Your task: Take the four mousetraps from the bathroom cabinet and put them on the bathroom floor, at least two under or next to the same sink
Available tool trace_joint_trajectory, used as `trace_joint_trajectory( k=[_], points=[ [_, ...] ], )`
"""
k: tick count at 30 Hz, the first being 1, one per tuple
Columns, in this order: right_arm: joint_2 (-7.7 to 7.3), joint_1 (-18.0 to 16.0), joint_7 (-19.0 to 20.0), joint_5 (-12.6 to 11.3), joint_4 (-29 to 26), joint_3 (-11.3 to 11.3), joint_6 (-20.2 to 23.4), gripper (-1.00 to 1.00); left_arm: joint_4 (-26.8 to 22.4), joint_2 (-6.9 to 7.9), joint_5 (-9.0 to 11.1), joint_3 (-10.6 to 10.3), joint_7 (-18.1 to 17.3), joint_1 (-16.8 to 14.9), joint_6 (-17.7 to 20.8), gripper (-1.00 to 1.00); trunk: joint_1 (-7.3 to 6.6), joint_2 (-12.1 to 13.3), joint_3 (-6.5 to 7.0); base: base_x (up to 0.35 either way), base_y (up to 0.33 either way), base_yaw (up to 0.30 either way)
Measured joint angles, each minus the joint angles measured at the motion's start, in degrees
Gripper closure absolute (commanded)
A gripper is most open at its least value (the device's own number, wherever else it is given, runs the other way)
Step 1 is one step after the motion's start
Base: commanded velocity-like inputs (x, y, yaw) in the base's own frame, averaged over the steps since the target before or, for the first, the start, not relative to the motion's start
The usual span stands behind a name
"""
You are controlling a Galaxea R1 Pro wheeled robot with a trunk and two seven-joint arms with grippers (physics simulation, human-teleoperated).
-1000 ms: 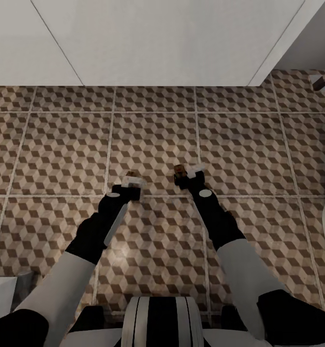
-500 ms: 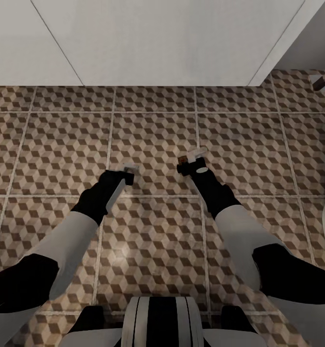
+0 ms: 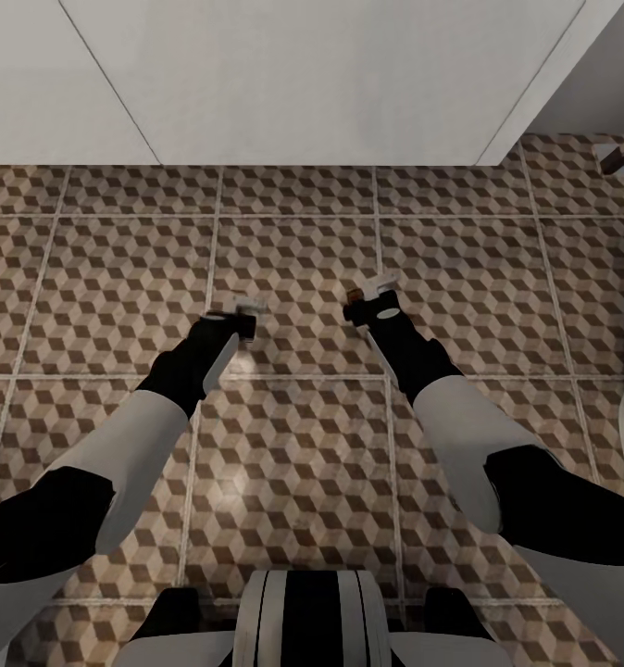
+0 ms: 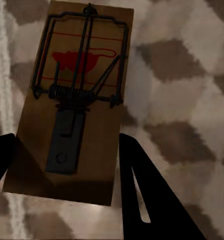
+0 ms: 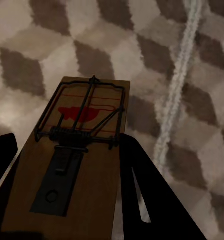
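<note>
Left gripper (image 3: 245, 320) clamps one mousetrap (image 4: 74, 102) by the long edges of its wooden board, a dark finger (image 4: 141, 195) on either side near the end away from the red mark; the wire bar and spring face the left wrist camera. Right gripper (image 3: 372, 298) holds a second mousetrap (image 5: 74, 155) the same way, its fingers (image 5: 141, 195) closed against the board's sides. In the head view both grippers point forward and down over the bathroom floor (image 3: 118, 278), well apart from each other, with a tile and its grout lines between them. Only a small brown edge of the right trap shows at the fingertips there.

Whether either board already touches the tiles cannot be told: the wrist views show the cube pattern close behind each trap, but no clear contact. A plain white surface (image 3: 303, 83) spans the far edge of the floor; whether it is the sink's front or a wall cannot be told from these views.

Risks, as a judgement:
- Release from above the floor could let a trap tip, bounce or land wire-side down, because each is gripped near one end.
- Traps set down at this spot may fail the condition of lying under or directly beside the sink, if that fixture is elsewhere.
- Further descent with the fingers closed could press a board's free end into the tile and twist it in the grip.
</note>
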Motion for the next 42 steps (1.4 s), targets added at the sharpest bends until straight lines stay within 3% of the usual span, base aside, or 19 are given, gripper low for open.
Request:
trace_joint_trajectory(
  k=[4,9,13,18,25,42],
  points=[
    [0.00,0.0,0.2,-0.1,0.3,0.1,-1.4,1.00,0.2,0.08,0.1,0.0,-0.3,0.0,-2.4,1.00,0.00,0.0,0.00,0.000,0.000,0.000],
    [0.00,0.0,1.3,-0.2,6.1,0.1,-7.0,1.00,1.4,0.86,0.3,-0.1,-4.7,0.0,-9.0,1.00,0.00,0.0,0.00,0.000,0.000,0.000],
    [0.00,0.0,1.5,-0.2,9.3,0.0,-10.7,1.00,6.2,0.99,0.3,0.0,-6.1,-0.1,-14.8,1.00,0.00,0.0,0.00,0.000,0.000,0.000],
    [0.00,0.0,1.6,-0.3,10.1,-0.1,-13.6,1.00,10.4,1.11,0.2,0.0,-6.9,-0.1,-19.5,1.00,0.00,0.0,0.00,0.000,0.000,0.000],
    [0.00,0.0,1.7,-0.4,10.2,-0.1,-16.4,1.00,11.5,1.64,0.2,-0.1,-10.1,-0.1,-21.1,1.00,0.00,0.0,0.00,0.000,0.000,0.000],
    [0.00,0.0,1.7,-0.4,10.3,-0.1,-17.6,1.00,11.6,2.02,0.2,-0.3,-10.7,0.1,-25.3,1.00,0.00,0.0,0.00,0.000,0.000,0.000]
  ],
)
